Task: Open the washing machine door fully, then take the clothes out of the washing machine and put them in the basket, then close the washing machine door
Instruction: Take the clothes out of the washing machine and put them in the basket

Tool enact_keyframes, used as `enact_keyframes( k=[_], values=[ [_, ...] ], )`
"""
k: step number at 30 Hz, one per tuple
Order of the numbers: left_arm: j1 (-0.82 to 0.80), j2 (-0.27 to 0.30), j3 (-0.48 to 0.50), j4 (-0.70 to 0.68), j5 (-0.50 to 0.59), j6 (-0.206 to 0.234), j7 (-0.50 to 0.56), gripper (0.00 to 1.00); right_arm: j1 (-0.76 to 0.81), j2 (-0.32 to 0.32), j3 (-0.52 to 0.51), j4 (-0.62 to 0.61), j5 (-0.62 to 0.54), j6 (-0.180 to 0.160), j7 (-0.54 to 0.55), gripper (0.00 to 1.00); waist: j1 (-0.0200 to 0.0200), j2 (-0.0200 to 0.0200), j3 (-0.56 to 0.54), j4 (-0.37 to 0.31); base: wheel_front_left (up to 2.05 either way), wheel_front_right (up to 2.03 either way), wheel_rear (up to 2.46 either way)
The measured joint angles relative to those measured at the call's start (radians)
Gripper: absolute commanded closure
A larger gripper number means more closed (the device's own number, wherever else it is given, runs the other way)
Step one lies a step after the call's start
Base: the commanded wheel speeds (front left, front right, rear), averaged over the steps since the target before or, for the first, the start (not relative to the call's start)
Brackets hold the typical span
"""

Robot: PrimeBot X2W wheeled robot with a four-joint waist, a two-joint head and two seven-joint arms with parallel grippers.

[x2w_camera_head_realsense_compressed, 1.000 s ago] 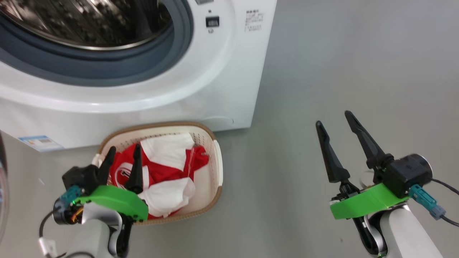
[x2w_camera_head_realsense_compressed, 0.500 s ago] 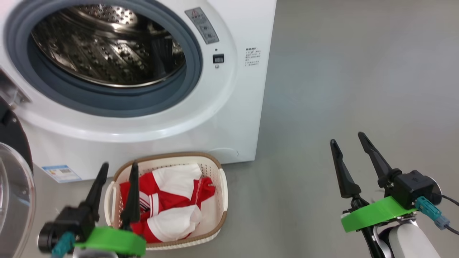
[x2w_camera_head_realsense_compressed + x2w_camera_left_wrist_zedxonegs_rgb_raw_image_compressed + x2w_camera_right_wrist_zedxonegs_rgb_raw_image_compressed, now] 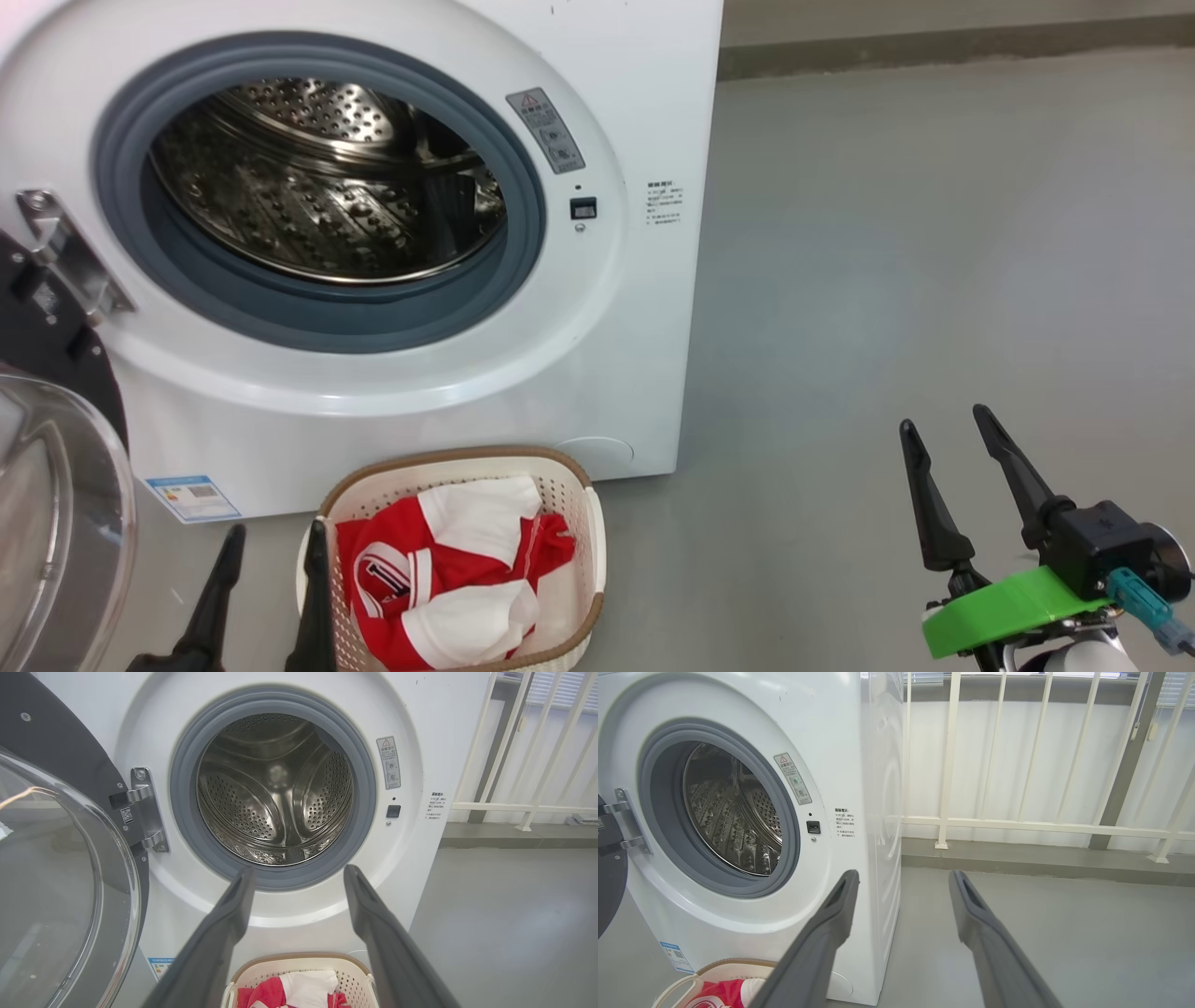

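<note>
Your left gripper (image 3: 276, 530) is at the bottom left of the head view. Its two dark fingers (image 3: 210, 607) are spread wide and carry nothing. One rises over the bare floor (image 3: 934, 233); the other crosses the left rim of the basket (image 3: 448, 459) in the picture, and you cannot tell whether it touches. Your right gripper (image 3: 943, 420) is at the lower right, well apart from everything, its two fingers also wide apart and empty.

Count one door (image 3: 65, 504), swung open at the left edge on one metal hinge (image 3: 65, 252). There is one washing machine (image 3: 607, 373) across the upper left and centre. Its one grey gasket (image 3: 523, 233) rings one steel drum (image 3: 327, 187), and no fabric shows inside. The one basket stands on the floor just in front of the machine, at bottom centre. The clothes (image 3: 448, 579) lie heaped inside it, red and white; how many pieces there are cannot be told.

A blue label (image 3: 191, 497) sits at the machine's lower left corner. A grey sticker (image 3: 546, 131) with a red warning triangle lies right of the opening, and a block of small print (image 3: 663, 203) further right. None of the writing is legible.
</note>
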Motion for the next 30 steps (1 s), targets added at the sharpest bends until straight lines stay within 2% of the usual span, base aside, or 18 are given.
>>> enact_keyframes(
  k=[12,24,30],
  values=[
    [0.077,0.014,0.03,-0.059,-0.005,0.033,0.024,0.0,0.052,0.004,-0.009,-0.033,-0.001,0.0,0.0,0.0,0.0,0.0,-0.048,-0.005,0.0,0.0,0.0],
    [0.08,0.017,0.028,-0.068,-0.012,0.038,0.025,0.0,0.053,0.004,-0.009,-0.035,-0.001,0.0,0.0,0.0,0.0001,0.0,-0.05,-0.009,0.0,0.0,0.0],
    [0.08,0.019,0.029,-0.073,-0.01,0.062,0.025,0.0,0.053,0.004,-0.008,-0.035,-0.001,0.0,0.0,0.0,0.0,0.0,-0.055,-0.008,-0.38,0.26,0.13]
  ],
)
